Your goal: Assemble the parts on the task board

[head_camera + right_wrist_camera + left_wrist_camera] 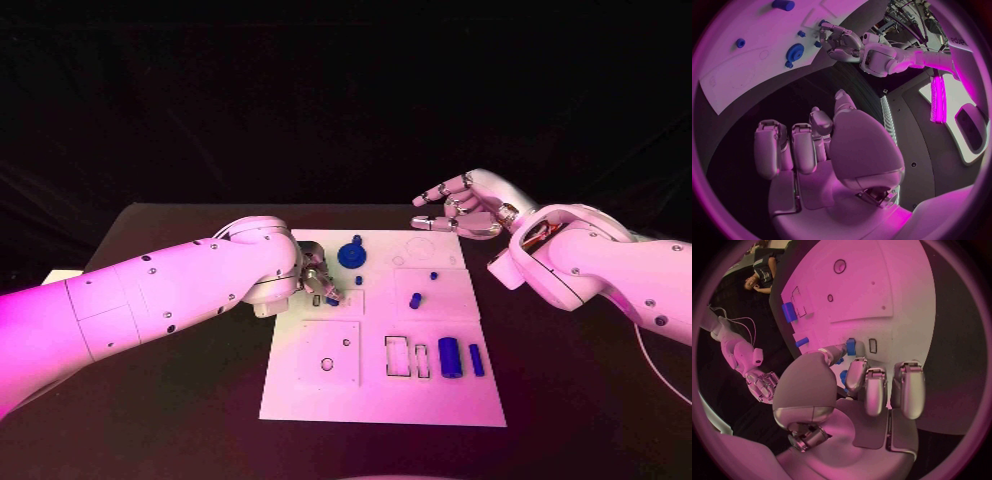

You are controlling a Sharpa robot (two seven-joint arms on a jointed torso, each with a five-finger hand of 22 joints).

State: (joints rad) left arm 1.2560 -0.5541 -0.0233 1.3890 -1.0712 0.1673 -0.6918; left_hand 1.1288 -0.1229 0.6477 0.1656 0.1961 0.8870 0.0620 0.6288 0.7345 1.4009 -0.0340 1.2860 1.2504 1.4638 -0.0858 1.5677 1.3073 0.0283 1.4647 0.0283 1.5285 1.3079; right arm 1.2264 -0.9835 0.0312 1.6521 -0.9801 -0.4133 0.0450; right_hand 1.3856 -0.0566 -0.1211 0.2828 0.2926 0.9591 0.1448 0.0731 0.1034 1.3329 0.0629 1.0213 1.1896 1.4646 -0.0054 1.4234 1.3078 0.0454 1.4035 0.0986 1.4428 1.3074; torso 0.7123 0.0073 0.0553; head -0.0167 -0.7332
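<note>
The white task board [382,395] lies mid-table. My left hand [316,279] is low over its left edge and pinches a small blue part [851,346] between thumb and a finger, right beside a small slot [872,345]. My right hand [462,206] hovers off the board's far right corner with loosely bent fingers and nothing in it; its palm [848,150] is also bare in the right wrist view. On the board lie a blue toothed disc [352,256], a short blue peg [415,299] and two blue cylinders [450,357], [476,359].
Rectangular cut-outs [397,356] and a round hole [327,364] sit in the board's near half. Black table [577,380] surrounds the board on both sides. A small pale object [61,276] lies at the table's far left edge.
</note>
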